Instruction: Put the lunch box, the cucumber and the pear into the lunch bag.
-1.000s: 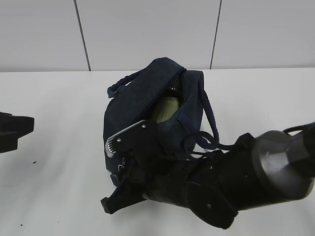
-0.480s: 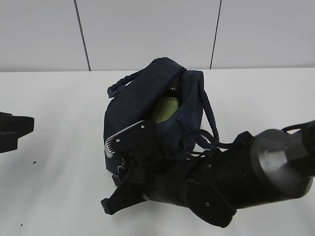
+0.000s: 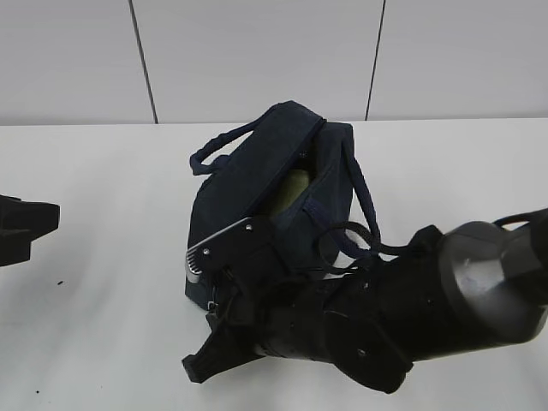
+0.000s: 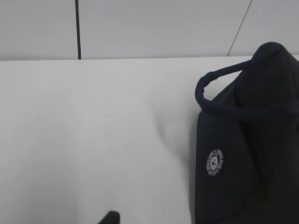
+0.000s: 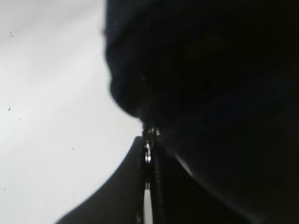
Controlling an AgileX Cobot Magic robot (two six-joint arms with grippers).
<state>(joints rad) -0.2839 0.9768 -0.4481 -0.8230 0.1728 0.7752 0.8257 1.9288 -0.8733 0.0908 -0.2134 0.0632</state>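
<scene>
The dark navy lunch bag (image 3: pixel 248 184) stands in the middle of the table with its top partly open. A pale green thing, likely the lunch box lid (image 3: pixel 294 190), shows in the gap. The cucumber and the pear are hidden. My right gripper (image 3: pixel 229 289) is pressed to the bag's near end. In the right wrist view it (image 5: pixel 148 142) is shut on the metal zipper pull (image 5: pixel 147 150) at the bag's dark fabric (image 5: pixel 210 84). My left gripper (image 3: pixel 24 228) rests at the far left, away from the bag. Only one fingertip (image 4: pixel 110 217) shows in the left wrist view, beside the bag (image 4: pixel 243 154).
The big black right arm (image 3: pixel 402 317) fills the front right of the table and hides the bag's near side. The bag's loop handles (image 3: pixel 364 205) hang to both sides. A white wall stands behind the table.
The bag's near end has shifted slightly right and its opening has narrowed. My right gripper and arm have moved a little with it. The left gripper has not moved.
</scene>
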